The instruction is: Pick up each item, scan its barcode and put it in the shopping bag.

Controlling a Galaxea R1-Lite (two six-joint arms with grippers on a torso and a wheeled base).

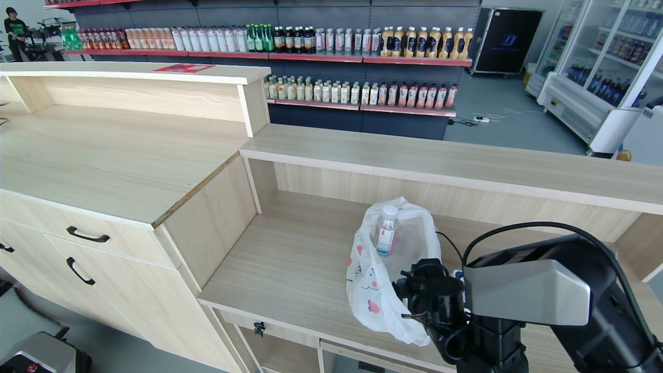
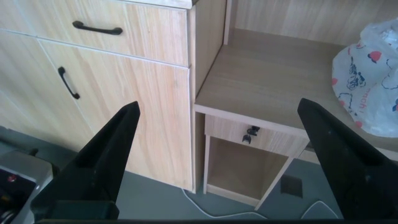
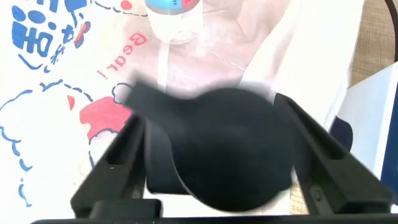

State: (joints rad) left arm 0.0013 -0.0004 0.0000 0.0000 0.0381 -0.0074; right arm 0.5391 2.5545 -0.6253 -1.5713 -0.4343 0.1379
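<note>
One bottle (image 1: 387, 230) stands upright inside the shopping bag (image 1: 370, 295) on the lower counter (image 1: 290, 269). Right gripper (image 3: 211, 118) sits at the bag's 4 o'clock edge, jaws opening around a blurred dark rounded object (image 3: 224, 162). Left gripper (image 2: 217, 109) hangs before the cabinet front (image 2: 143, 81), jaws wide apart.

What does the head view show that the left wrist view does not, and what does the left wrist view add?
Head view adds: the water bottle standing in the shopping bag, the shelves of drinks behind, and the right arm. Left wrist view adds: the left gripper, open, and a cable on the floor. Both share: the shopping bag on the lower counter, the black drawer handles and the small lock below the counter edge.
</note>
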